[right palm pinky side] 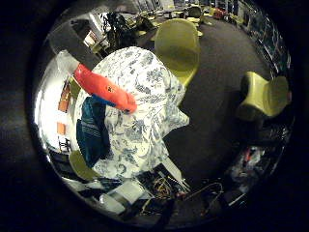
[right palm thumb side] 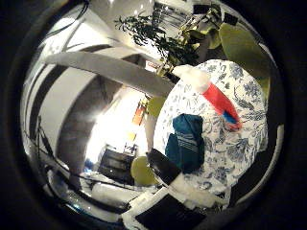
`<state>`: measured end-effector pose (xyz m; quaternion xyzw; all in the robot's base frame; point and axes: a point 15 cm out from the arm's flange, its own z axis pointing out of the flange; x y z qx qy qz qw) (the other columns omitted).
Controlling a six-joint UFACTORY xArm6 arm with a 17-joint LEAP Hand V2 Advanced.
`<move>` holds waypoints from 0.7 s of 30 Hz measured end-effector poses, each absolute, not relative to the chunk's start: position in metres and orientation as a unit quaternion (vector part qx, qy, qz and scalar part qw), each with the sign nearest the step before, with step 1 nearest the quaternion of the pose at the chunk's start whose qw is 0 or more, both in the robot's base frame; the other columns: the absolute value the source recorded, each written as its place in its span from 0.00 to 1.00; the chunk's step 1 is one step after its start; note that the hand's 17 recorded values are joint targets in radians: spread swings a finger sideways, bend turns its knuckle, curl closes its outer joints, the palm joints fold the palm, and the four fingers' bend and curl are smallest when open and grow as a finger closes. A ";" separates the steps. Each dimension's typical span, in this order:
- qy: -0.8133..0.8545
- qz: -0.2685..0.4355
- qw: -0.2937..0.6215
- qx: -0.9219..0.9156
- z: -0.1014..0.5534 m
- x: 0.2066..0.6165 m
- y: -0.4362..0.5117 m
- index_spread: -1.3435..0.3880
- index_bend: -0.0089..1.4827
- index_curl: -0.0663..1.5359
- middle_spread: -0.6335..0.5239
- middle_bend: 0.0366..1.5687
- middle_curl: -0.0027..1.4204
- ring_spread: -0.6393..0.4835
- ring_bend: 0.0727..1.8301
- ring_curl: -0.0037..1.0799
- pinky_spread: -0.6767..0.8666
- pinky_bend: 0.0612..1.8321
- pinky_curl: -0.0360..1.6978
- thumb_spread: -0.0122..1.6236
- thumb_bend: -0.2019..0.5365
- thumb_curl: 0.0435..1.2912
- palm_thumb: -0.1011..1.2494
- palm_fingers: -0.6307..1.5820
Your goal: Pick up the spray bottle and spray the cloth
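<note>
A round table with a blue-and-white floral tablecloth stands some way off from my palm. On it lies the spray bottle, on its side, with a red body, a whitish end and a blue tip. Its red body lies apart from a dark teal striped cloth, which is crumpled on the tablecloth and hangs towards the table's edge. My right hand shows only as a straight black and white finger reaching into the thumb side view. It is open, holds nothing, and is apart from the bottle and the cloth.
Yellow-green chairs stand around the table, one behind it and one out on the dark carpet. Loose clutter lies on the floor by the table's foot. Potted plants and a pale curved wall stand beyond.
</note>
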<state>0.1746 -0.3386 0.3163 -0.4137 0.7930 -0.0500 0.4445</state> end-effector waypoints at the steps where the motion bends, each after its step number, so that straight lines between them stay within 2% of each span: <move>1: 0.791 -0.048 0.456 -0.406 0.312 0.176 -0.340 0.68 0.11 0.24 0.70 0.21 0.24 0.77 0.26 0.24 0.69 0.39 0.08 0.62 0.24 0.21 0.44 0.31; 8: 0.770 -0.028 0.529 -0.355 0.266 0.182 -0.340 0.69 0.11 0.23 0.71 0.21 0.24 0.77 0.26 0.24 0.69 0.35 0.10 0.62 0.23 0.20 0.43 0.34; 21: 0.758 -0.014 0.556 -0.342 0.220 0.176 -0.340 0.69 0.11 0.22 0.71 0.19 0.24 0.77 0.23 0.23 0.69 0.31 0.13 0.61 0.24 0.21 0.44 0.33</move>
